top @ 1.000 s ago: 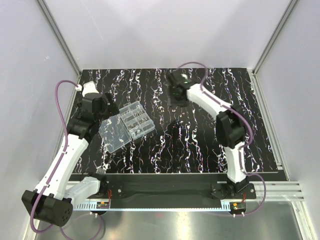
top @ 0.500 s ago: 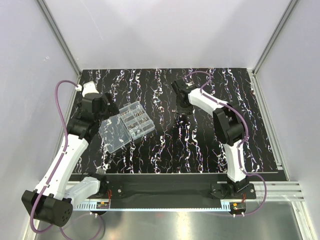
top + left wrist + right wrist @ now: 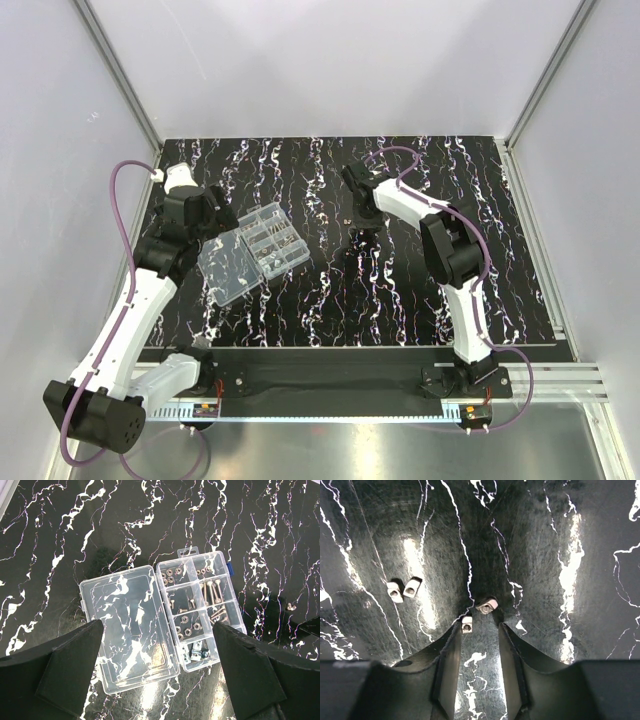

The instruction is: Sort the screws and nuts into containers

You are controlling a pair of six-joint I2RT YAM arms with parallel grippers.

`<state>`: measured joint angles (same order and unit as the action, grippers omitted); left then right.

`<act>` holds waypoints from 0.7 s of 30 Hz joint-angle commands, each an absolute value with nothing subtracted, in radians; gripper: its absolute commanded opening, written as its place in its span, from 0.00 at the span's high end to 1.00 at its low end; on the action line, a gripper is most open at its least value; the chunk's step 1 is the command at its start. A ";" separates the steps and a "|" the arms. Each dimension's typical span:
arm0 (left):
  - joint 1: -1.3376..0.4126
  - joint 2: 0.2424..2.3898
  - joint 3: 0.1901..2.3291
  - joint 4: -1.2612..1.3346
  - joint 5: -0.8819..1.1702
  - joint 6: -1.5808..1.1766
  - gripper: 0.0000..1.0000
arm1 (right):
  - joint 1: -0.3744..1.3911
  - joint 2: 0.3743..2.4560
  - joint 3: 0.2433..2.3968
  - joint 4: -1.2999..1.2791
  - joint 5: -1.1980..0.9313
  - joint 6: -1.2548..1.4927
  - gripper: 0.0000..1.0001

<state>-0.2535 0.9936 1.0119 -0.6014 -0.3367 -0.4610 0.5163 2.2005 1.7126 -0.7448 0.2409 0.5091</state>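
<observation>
many screws (image 3: 212, 592) and nuts (image 3: 175, 575) fill the containers (image 3: 235, 597); four loose nuts (image 3: 487, 605) wait on the table (image 3: 560, 540). my right fingers (image 3: 451, 650) stand half-open at two, left fingers (image 3: 75, 655) wide, both empty.

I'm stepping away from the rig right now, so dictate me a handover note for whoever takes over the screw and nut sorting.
Left gripper: open, empty, above the organiser box, whose lid lies flat open.
Right gripper: jaws part open, low over the table, nothing gripped; one nut lies just ahead of its fingertips, another nut beside one tip.
Done: screws and nuts already sit in the box.
Left: four loose nuts near the right gripper, including a side pair.
</observation>
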 commanded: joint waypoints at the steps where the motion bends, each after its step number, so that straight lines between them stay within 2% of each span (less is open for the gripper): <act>1: -0.255 0.980 1.012 -0.569 -0.342 -0.456 0.01 | 0.525 2.220 1.763 -0.726 0.224 0.508 0.59; 10: -0.256 0.980 1.014 -0.571 -0.345 -0.457 0.01 | 0.541 2.233 1.753 -0.745 0.233 0.521 0.72; 14: -0.255 0.980 1.012 -0.569 -0.345 -0.457 0.01 | 0.546 2.226 1.743 -0.758 0.236 0.537 0.74; 21: -0.255 0.977 1.014 -0.571 -0.350 -0.456 0.01 | 0.545 2.235 1.746 -0.756 0.241 0.537 0.95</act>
